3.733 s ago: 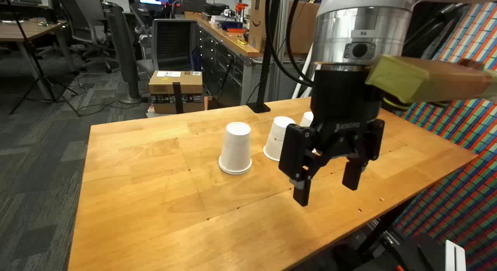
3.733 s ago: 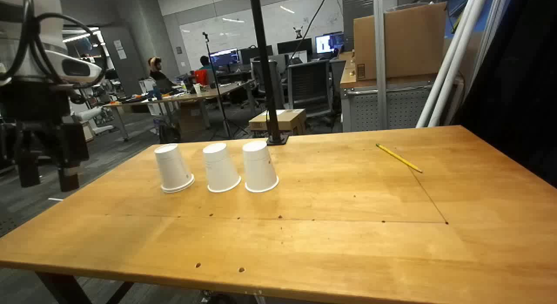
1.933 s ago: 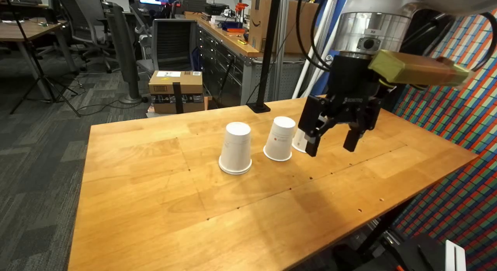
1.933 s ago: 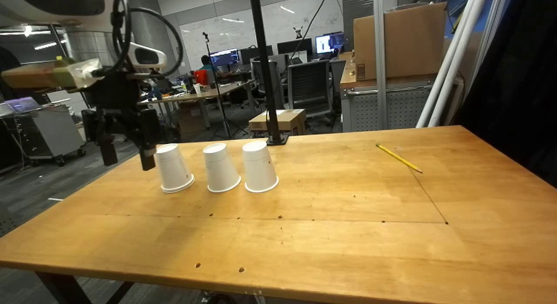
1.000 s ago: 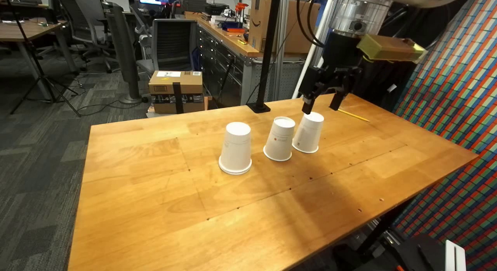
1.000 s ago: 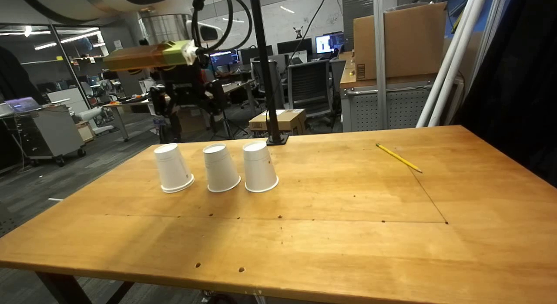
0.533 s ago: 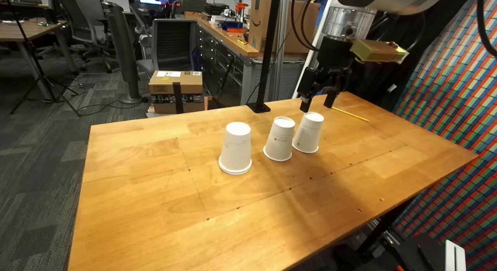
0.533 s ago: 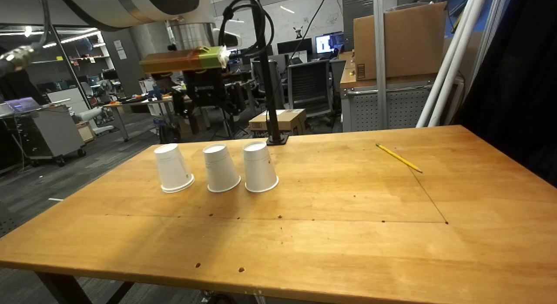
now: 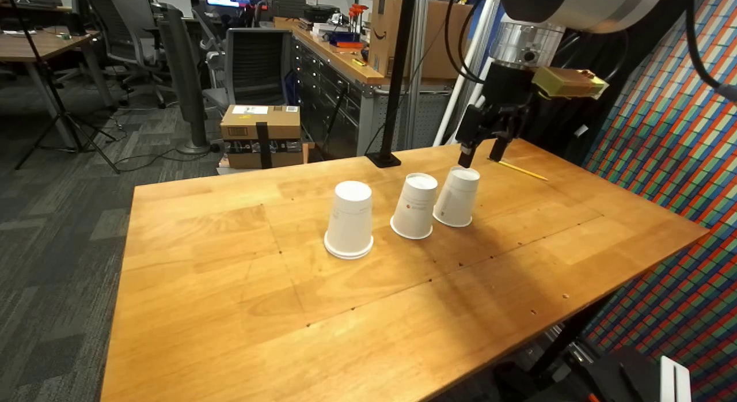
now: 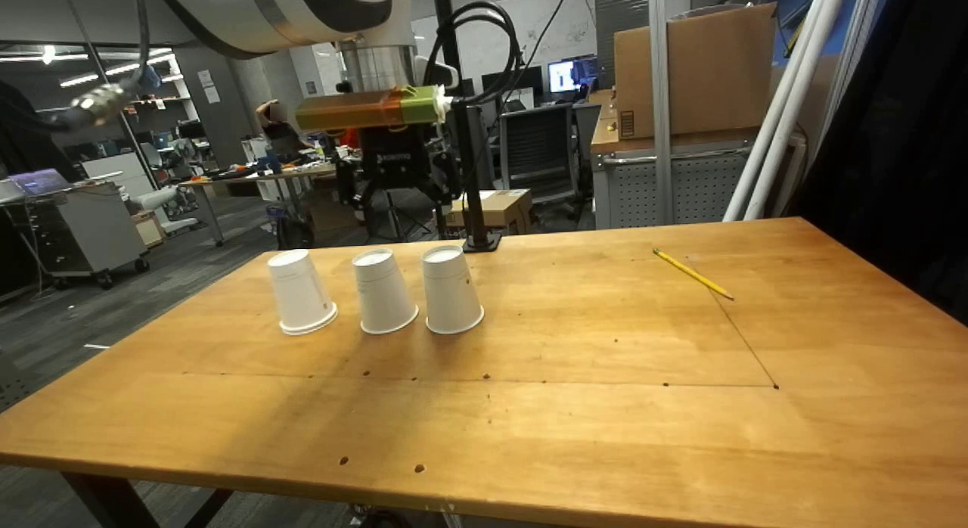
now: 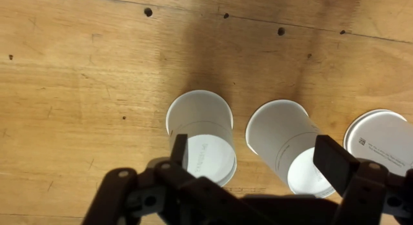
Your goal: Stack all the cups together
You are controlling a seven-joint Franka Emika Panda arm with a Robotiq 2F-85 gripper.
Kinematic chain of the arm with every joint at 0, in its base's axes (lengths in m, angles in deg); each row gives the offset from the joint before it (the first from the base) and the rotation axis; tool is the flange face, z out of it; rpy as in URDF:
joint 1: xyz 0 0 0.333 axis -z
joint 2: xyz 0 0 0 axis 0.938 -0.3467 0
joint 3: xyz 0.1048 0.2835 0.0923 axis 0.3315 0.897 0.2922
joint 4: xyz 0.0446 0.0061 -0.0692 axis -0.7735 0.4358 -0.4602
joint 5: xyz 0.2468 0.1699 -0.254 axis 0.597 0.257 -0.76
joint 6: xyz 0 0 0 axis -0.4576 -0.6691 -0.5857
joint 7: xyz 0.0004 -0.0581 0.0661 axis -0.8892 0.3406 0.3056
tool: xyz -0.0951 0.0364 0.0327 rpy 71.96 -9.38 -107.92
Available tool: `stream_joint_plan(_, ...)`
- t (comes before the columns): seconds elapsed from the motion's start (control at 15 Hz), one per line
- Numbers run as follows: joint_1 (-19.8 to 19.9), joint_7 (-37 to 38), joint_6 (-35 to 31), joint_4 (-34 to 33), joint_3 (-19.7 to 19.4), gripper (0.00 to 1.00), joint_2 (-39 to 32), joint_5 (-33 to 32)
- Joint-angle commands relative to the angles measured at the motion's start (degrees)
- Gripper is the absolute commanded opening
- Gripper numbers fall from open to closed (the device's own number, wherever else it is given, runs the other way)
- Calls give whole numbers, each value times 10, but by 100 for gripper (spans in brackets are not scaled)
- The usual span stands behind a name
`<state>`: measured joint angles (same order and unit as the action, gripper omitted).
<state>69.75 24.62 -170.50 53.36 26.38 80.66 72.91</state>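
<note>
Gripper (image 9: pixel 480 159) shifted toward 3 o'clock in exterior view 2, jaws wide apart, empty. Below, from wrist-view centre: end cup (image 11: pixel 205 131) at 6 o'clock, middle cup (image 11: pixel 285 141) at 4, double-rimmed cup (image 11: pixel 380 138) at 3, all inverted, insides hidden.

Three white tapered paper cups (image 10: pixel 384 297) are stood inverted (wide end down), approx. in a row, on the wooden table (image 10: pixel 575 437) w/ gaps betw.; one end cup (image 10: pixel 302 295) is seen double-rimmed.

Robotics lab, robot arm (image 10: pixel 280 17), office chair (image 9: pixel 257 62), lit monitor (image 10: pixel 562 76), whiteboard (image 10: pixel 572 32)
</note>
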Motion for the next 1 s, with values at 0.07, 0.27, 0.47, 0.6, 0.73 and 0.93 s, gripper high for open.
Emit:
stream_joint_plan(0.07, 2, -30, -7, -30, -1, 100, -39, -15)
stream_joint_plan(0.27, 6, -49, -9, -44, -2, 100, -61, -17)
stream_joint_plan(0.47, 13, -69, -14, -63, -5, 100, -84, -16)
stream_joint_plan(0.6, 19, -80, -16, -77, -6, 100, -100, -16)
stream_joint_plan(0.73, 24, -90, -13, -95, -5, 100, -115, -13)
stream_joint_plan(0.93, 27, -95, -11, -119, 0, 100, -138, -14)
